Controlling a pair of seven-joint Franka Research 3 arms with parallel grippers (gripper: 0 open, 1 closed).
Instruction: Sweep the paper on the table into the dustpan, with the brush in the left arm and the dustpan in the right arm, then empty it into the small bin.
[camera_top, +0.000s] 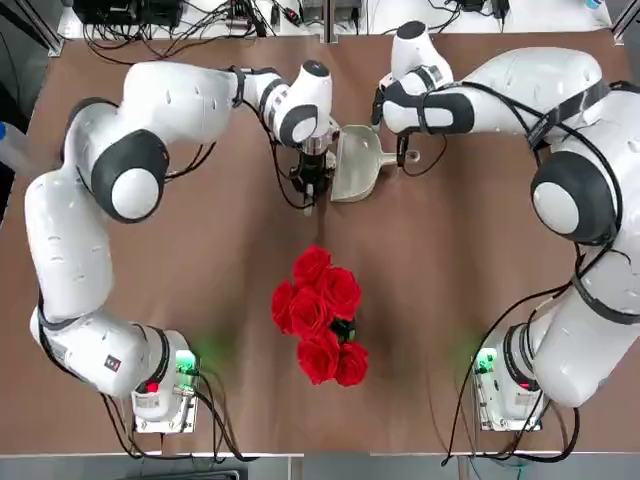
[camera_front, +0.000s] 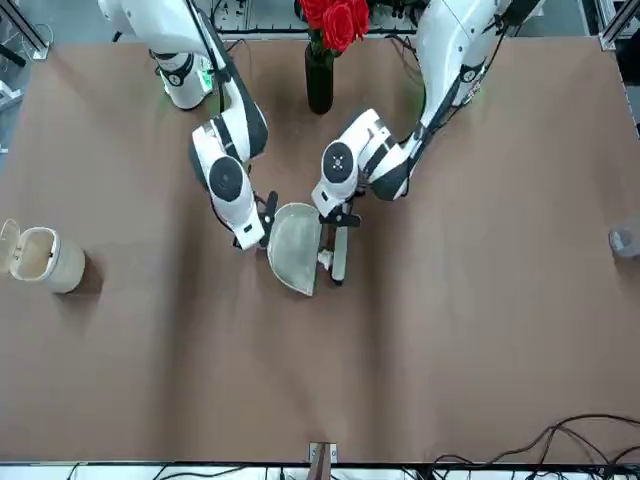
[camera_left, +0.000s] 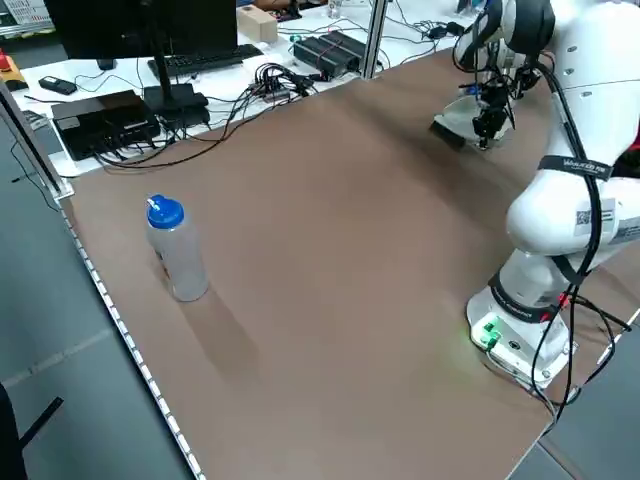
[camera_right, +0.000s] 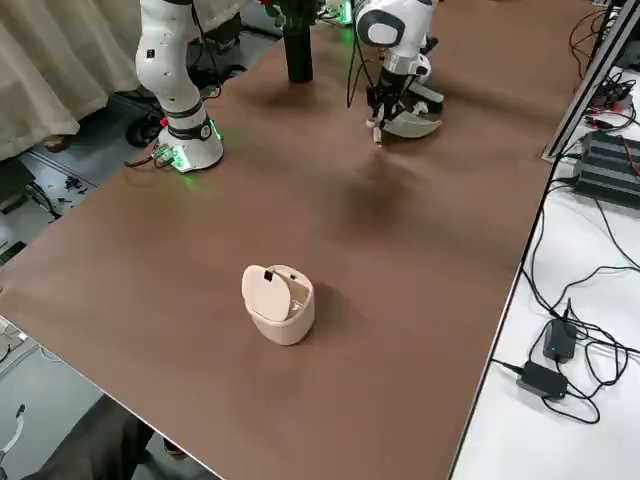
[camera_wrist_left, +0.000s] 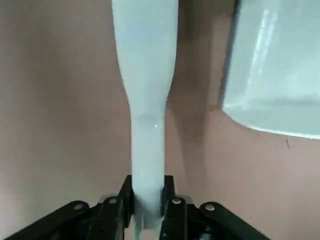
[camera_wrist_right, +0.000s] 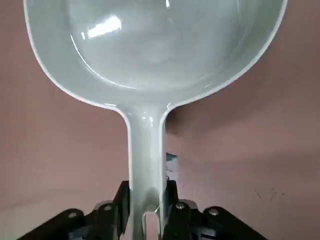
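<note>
The pale grey-green dustpan (camera_top: 355, 165) rests on the brown table (camera_top: 200, 260), its mouth turned toward the brush. My right gripper (camera_top: 402, 155) is shut on its straight handle (camera_wrist_right: 145, 165). Just beside it, my left gripper (camera_top: 313, 178) is shut on the cream-white brush (camera_wrist_left: 146, 100), which reaches down to the tabletop along the pan's open edge (camera_front: 338, 255). A tiny white bit (camera_front: 325, 261) that looks like the paper lies between brush and pan. The pan's inside (camera_wrist_right: 150, 45) shows nothing in it.
The small beige bin (camera_front: 45, 260) stands with its flap lid up at the robot's far right side, also seen alone (camera_right: 280, 305). Red roses in a dark vase (camera_top: 320, 315) stand between the arm bases. A blue-capped bottle (camera_left: 175, 250) is at the left edge.
</note>
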